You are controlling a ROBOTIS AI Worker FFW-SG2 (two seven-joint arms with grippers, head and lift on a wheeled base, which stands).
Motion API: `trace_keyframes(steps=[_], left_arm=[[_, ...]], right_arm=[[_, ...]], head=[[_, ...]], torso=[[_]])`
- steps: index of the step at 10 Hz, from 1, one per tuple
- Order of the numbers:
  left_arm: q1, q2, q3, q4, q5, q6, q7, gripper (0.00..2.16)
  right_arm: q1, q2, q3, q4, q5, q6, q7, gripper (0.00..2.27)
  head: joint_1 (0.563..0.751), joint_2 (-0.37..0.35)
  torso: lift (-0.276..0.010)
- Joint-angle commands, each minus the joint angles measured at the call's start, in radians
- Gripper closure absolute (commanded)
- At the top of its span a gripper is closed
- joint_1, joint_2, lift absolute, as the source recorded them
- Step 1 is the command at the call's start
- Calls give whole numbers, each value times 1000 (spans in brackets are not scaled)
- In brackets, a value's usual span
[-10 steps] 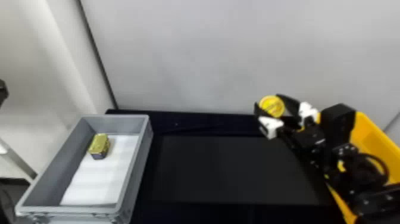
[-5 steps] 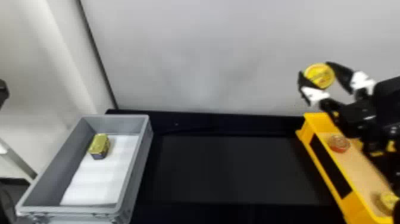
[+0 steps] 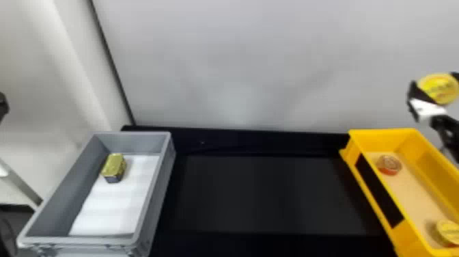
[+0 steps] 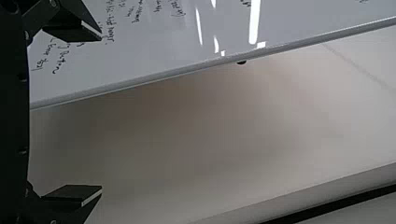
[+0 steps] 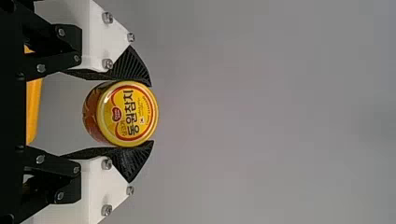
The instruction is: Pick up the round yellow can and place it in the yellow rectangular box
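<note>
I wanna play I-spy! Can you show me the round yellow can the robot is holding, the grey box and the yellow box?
round yellow can (image 5: 127, 114): right wrist view, on its lid
grey box (image 3: 158, 194): head view, on its side wall
yellow box (image 3: 382, 131): head view, on its far rim

Right gripper (image 3: 433, 83): black and white build. Matte black wrist body (image 5: 11, 112), small round screws along its edge. Slim black metal-look linkage bars (image 5: 51, 167) either side, rounded ends, pale screws at the joints. White angular finger mounts (image 5: 93, 184), flat-faced with slanted outer edges, three silver screws (image 5: 107, 210) in each. Black, finely ribbed fingers (image 5: 133, 161), curved on the outside, narrowing to points.

Left side: black wrist housing (image 4: 14, 116), straight front edge, small dark screw heads on it. Fingers are plain black angular wedges (image 4: 72, 193), thin pale strip along one edge. Black jointed mounts behind.
</note>
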Motion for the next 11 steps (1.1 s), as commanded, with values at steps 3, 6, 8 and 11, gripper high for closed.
trace_keyframes(steps=[3,6,8,11], left_arm=[[2,-3,8,-5,0,0,-1,125],[1,-3,8,-8,-2,0,-6,124],[-1,-3,1,-8,-5,0,-8,124],[-1,-3,-1,-8,-5,2,-8,125]], right_arm=[[71,76,-231,34,-44,30,-31,615],[82,75,-275,152,-51,54,-34,615],[36,63,-234,276,-42,50,-32,615],[-57,52,-182,437,-19,34,-23,615]], head=[[694,14],[694,14],[694,14],[694,14]], torso=[[-90],[-90],[-90],[-90]])
